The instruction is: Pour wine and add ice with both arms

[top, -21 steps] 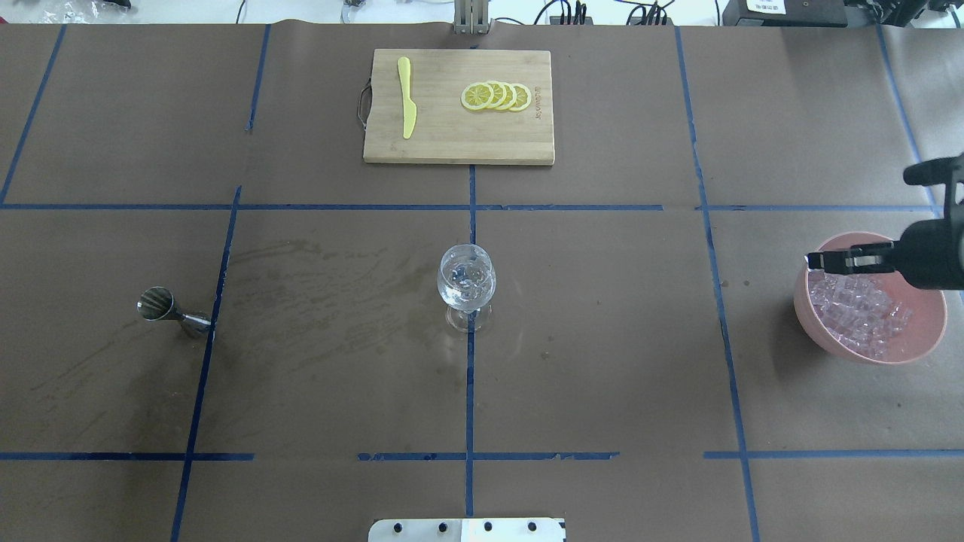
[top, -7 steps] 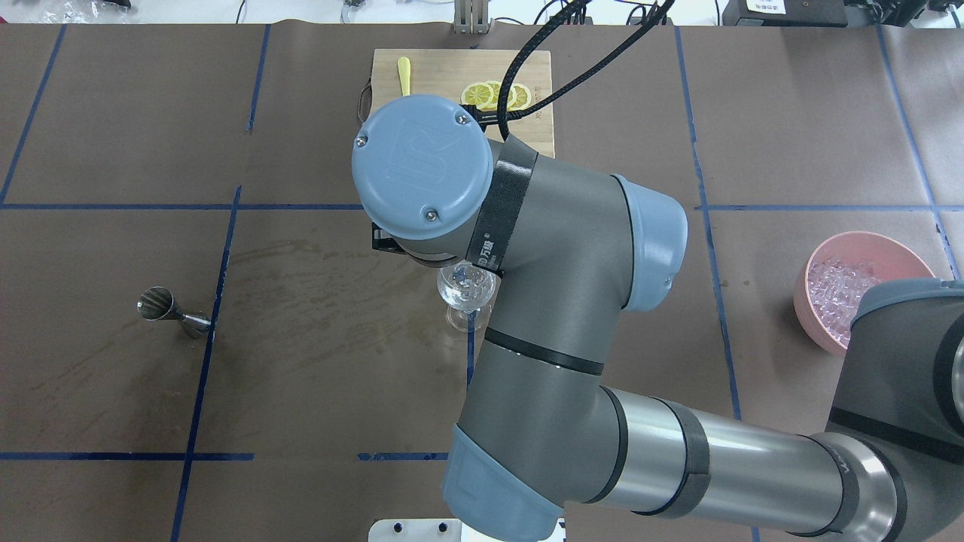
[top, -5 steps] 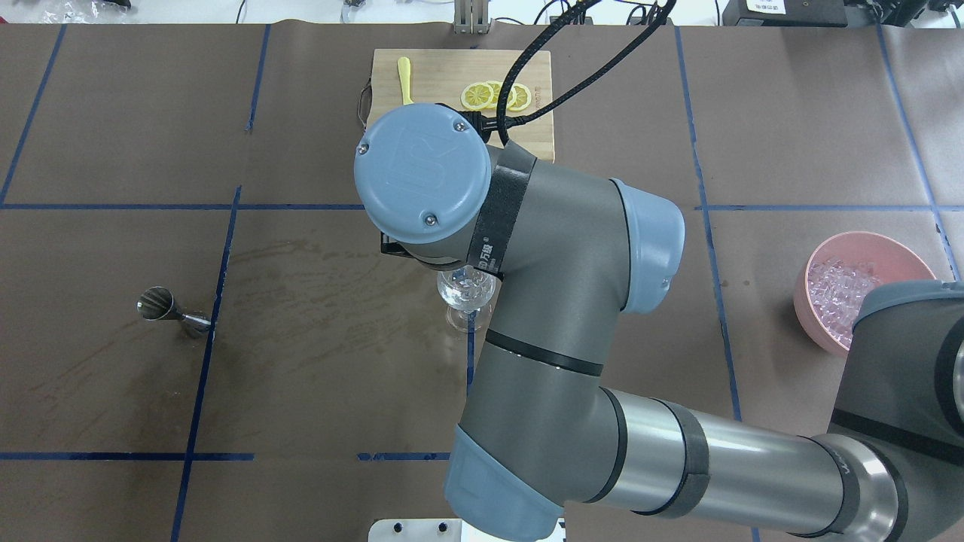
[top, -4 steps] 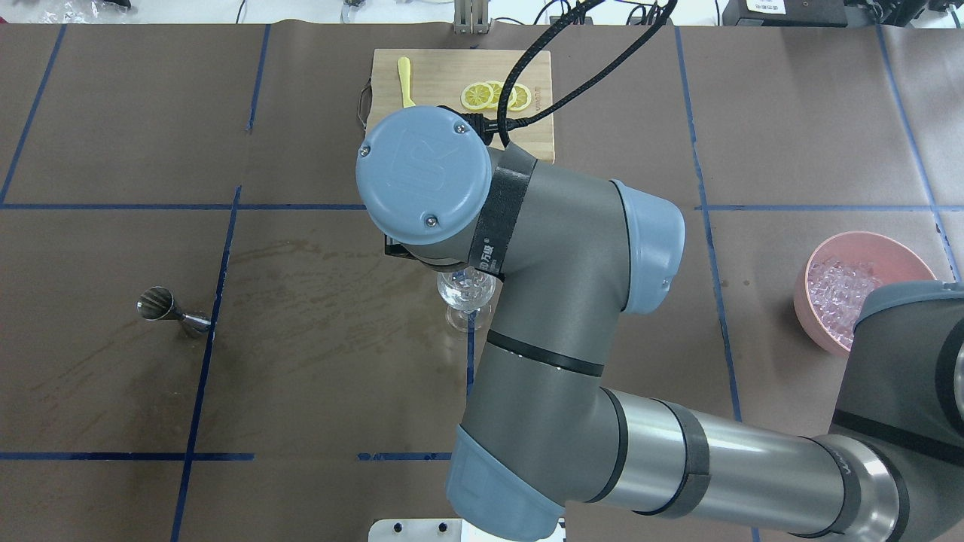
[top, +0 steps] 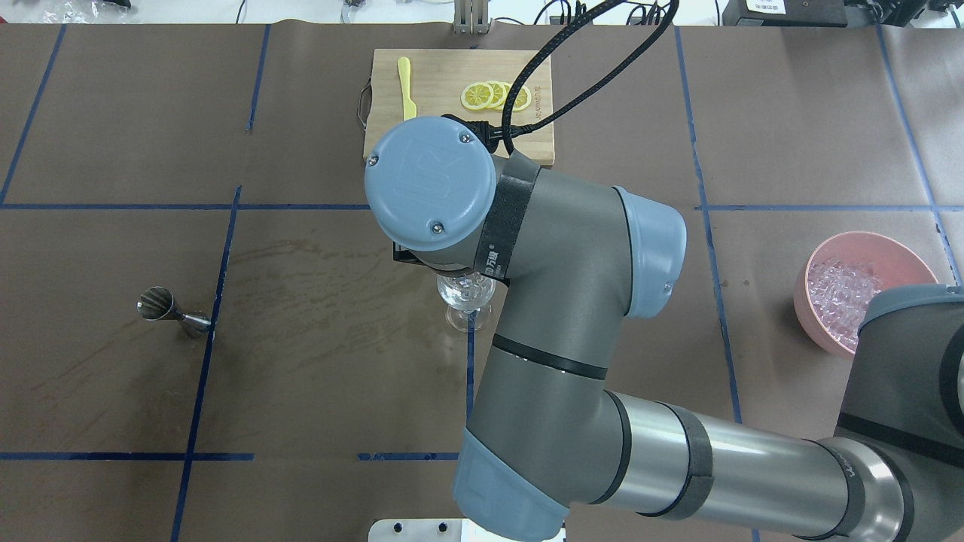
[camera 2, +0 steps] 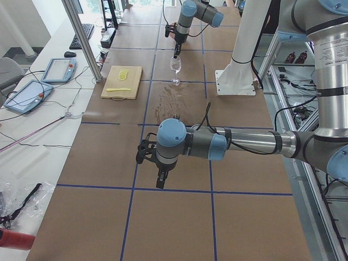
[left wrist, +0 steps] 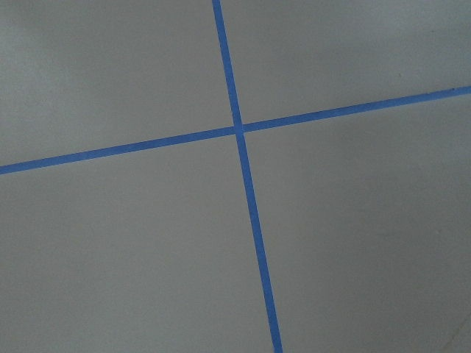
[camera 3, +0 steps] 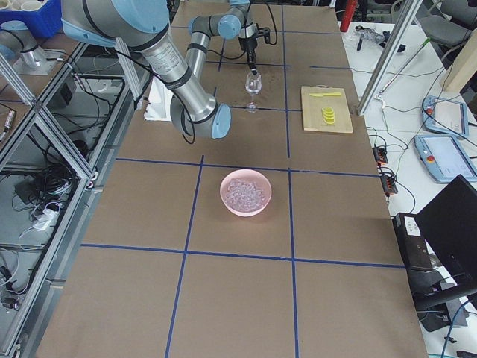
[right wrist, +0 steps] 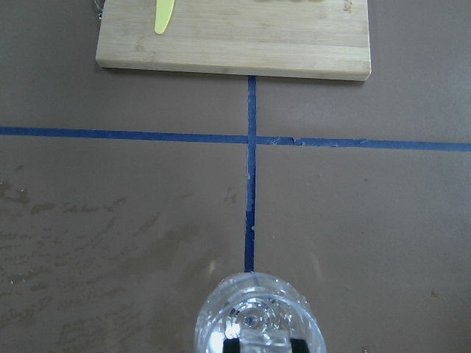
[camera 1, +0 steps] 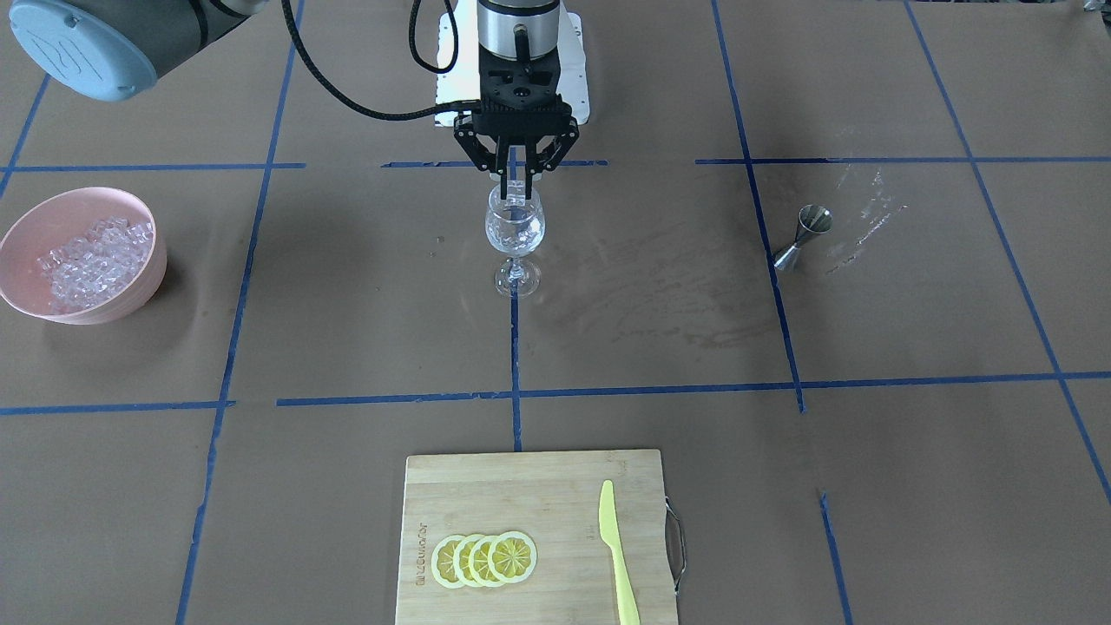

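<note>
A clear stemmed wine glass [camera 1: 514, 230] stands at the table's middle with clear ice in it; I see no dark wine. My right gripper [camera 1: 517, 193] hangs straight down over the glass rim, shut on an ice cube [right wrist: 263, 340]. In the overhead view the right wrist [top: 431, 183] hides that gripper and the top of the glass [top: 465, 297]. A pink bowl [camera 1: 24, 299] holds the ice [camera 1: 91, 259]. My left gripper [camera 2: 161, 184] shows only in the exterior left view, well above bare table; I cannot tell its state.
A steel jigger [camera 1: 803, 234] stands on the robot's left side beside a wet smear. A bamboo cutting board [camera 1: 529, 495] with lemon slices [camera 1: 484, 558] and a yellow knife [camera 1: 616, 542] lies on the far side from the robot.
The right arm swung from the ice bowl to above the wine glass, then its wrist drifted slightly toward the robot. Glass, jigger and bowl stayed put.
</note>
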Available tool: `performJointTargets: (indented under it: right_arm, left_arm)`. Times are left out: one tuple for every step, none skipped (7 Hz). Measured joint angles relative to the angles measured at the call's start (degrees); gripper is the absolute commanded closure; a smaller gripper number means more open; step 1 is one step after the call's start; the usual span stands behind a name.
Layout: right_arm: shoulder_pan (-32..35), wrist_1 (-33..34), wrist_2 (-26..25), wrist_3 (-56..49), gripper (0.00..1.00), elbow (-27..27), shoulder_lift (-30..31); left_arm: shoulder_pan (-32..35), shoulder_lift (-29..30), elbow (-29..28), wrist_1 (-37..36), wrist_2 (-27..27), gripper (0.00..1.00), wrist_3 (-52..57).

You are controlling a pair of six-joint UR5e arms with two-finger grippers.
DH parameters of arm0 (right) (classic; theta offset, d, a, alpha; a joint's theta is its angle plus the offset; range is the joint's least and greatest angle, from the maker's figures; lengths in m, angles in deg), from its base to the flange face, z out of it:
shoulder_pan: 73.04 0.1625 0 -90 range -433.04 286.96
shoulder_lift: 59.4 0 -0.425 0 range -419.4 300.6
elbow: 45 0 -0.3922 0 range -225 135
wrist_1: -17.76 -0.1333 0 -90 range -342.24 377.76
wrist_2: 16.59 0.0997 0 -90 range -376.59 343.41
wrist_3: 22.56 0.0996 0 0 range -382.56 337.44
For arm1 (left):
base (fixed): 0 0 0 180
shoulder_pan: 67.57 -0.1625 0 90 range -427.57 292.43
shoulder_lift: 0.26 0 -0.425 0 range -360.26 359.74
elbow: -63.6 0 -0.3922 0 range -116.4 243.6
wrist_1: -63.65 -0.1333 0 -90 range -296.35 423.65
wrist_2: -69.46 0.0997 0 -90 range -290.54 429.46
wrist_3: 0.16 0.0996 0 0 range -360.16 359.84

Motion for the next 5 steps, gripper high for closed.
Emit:
performJointTargets:
  right_arm:
    - [0.0, 0.0, 0.0, 0.0, 0.00, 0.0, 0.0]
    - [-0.1, 0.0, 0.1, 0.0, 0.00, -0.1, 0.0]
    - [0.0, 0.0, 0.3, -0.1, 0.00, -0.2, -0.1]
    - [0.7, -0.1, 0.7, -1.1, 0.00, -0.6, 0.1]
    - [2.9, -0.3, 2.2, -4.0, 0.00, -1.9, 1.5]
  left_arm:
    - [0.0, 0.0, 0.0, 0.0, 0.0, 0.00, 0.0]
    - [0.0, 0.0, 0.0, 0.0, 0.0, 0.00, 0.0]
    - [0.0, 0.0, 0.0, 0.0, 0.0, 0.00, 0.0]
    - [0.0, 0.0, 0.0, 0.0, 0.0, 0.00, 0.0]
    - [0.0, 0.1, -0.1, 0.0, 0.0, 0.00, 0.0]
